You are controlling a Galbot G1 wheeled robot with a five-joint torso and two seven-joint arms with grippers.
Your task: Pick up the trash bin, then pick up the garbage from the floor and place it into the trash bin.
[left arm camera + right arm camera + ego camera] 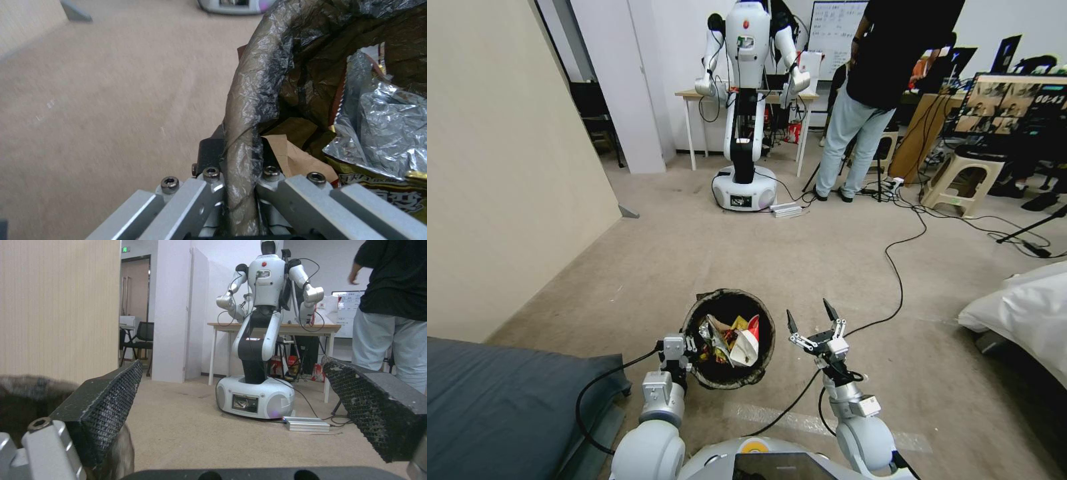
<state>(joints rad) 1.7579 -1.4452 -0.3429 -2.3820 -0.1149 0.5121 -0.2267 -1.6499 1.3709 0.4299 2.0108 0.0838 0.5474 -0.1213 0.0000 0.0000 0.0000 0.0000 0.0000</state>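
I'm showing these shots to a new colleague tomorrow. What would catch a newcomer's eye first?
First the trash bin, low in the head view, stuffed with garbage such as foil and red-and-white wrappers, with the left gripper clamped on its bag-covered rim. Beside it the right gripper hangs open and empty. Farther back, a second white robot stands before a table, with a person to its right.

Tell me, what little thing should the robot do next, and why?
Probably keep the trash bin level and turn to look for more litter. The left gripper is clamped on the bin's bag-covered rim, and wrappers already lie inside. The right gripper is open and holds nothing, beside the bin. The carpet ahead shows just cables, so any remaining litter must be elsewhere.
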